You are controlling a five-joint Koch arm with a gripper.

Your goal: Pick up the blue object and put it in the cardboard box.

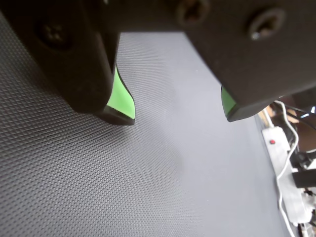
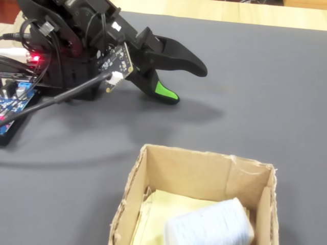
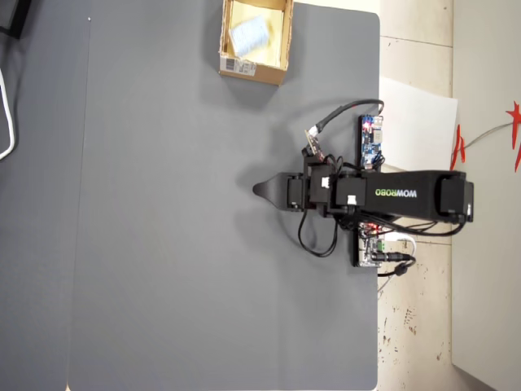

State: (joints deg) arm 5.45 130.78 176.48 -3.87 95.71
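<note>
Blue object (image 2: 208, 226): already lying inside the cardboard box (image 2: 134, 186), on its pale yellowish floor, near one end.
Pincer (image 2: 186, 84): jaws apart, empty, hovering low over the bare tabletop (image 2: 265, 92); the wrist view shows only mat between them.
Key relation: in the overhead view the box sits by the top edge, well apart from the pincer, which points left.
Textures: object is a pale, thread-wound roll; box is rough tan cardboard; tabletop is dark grey dimpled mat; pincer is black with green pads (image 1: 121, 96).

Pale blue-white roll (image 2: 209, 225) with ribbed thread texture — inside a tan box (image 2: 196, 171). Black gripper (image 1: 178, 118) with bright green pads (image 1: 121, 98) — over a dark grey dotted mat (image 1: 98, 187).
</note>
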